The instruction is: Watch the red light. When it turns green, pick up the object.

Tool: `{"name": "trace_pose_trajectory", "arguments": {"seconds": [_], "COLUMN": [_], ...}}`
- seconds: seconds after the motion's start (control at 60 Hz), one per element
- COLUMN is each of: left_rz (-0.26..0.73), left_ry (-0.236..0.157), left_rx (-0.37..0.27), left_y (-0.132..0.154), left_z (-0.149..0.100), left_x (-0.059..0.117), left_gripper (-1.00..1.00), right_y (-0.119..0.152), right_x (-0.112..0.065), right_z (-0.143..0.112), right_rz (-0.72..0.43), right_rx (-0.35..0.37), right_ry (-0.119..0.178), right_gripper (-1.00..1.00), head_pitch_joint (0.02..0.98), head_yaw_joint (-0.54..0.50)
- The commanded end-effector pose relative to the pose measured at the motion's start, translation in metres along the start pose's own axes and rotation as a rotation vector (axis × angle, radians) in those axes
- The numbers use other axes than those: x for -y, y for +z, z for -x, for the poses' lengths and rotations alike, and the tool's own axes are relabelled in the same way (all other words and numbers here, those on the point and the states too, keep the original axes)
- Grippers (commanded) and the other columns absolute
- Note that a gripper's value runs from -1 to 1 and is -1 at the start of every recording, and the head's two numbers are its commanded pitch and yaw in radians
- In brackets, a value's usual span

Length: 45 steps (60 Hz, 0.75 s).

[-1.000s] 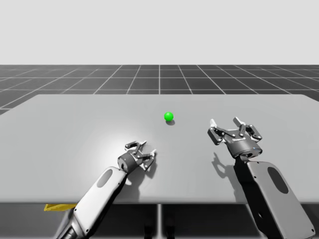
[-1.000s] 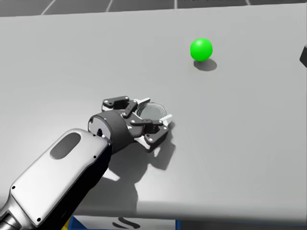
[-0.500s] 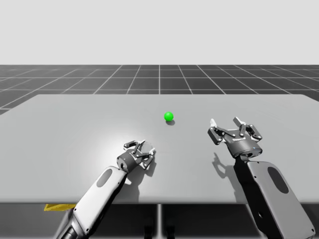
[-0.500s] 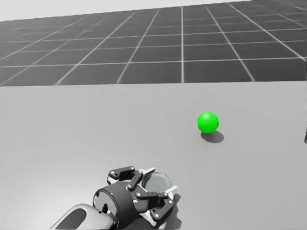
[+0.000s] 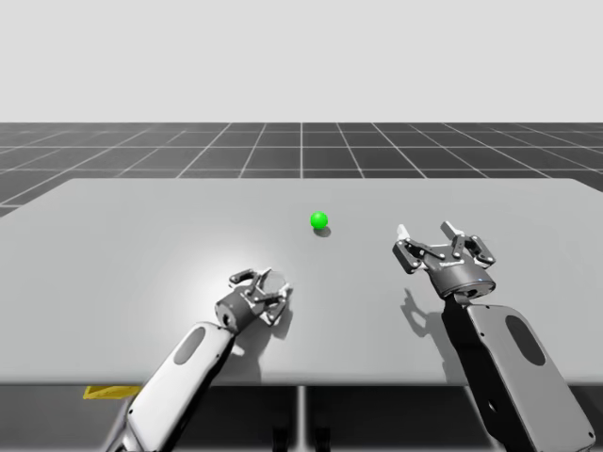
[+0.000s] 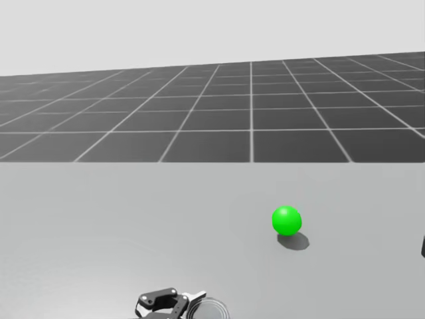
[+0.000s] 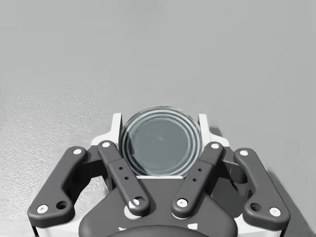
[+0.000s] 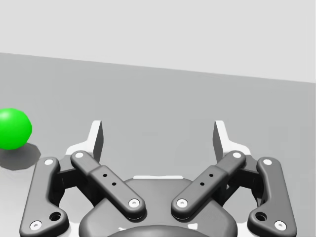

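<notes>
The light, a small ball (image 5: 318, 220), glows green on the grey table (image 5: 132, 235); it also shows in the head view (image 6: 286, 220) and beside my right gripper (image 8: 14, 128). A round grey can (image 7: 160, 143) sits between the fingers of my left gripper (image 7: 160, 124), whose white tips press it from both sides. From above, that gripper (image 5: 267, 292) and the can (image 5: 275, 282) are near the table's front, left of centre. The head view catches the can (image 6: 209, 311) at its lower edge. My right gripper (image 5: 426, 237) hovers open over the table's right side, its fingers (image 8: 97, 132) spread around nothing.
The table's front edge runs close behind both forearms. A yellow object (image 5: 102, 392) lies below that edge at the left. A dark tiled floor (image 6: 252, 113) stretches beyond the far edge.
My head has turned upward, so the table scene slid down in the head view. The left gripper's fingers closed in on the can and the left arm drew back slightly. The right arm is unmoved.
</notes>
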<state>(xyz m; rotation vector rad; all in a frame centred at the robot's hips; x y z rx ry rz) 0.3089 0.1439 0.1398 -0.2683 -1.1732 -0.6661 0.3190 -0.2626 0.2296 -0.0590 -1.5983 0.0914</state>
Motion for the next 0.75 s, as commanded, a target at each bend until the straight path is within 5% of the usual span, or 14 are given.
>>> {"name": "trace_pose_trajectory", "arguments": {"seconds": [0.017,0.75], "left_rz": [0.104,-0.139], "left_ry": [-0.063,-0.226], "left_rx": [0.011,0.341], "left_y": [0.008,0.064], "left_z": [-0.015,-0.186], "left_x": [0.011,-0.039], "left_gripper": [1.00,1.00], "right_y": [-0.001,0.000], "right_x": [0.001,0.000], "right_z": [0.001,-0.001], "right_rz": [-0.001,-0.002], "right_rx": [0.004,0.010], "right_ry": [0.001,-0.002], "right_gripper": [-1.00,-1.00], "head_pitch_joint": [0.440,0.432], "head_yaw_joint": [0.13,0.14]}}
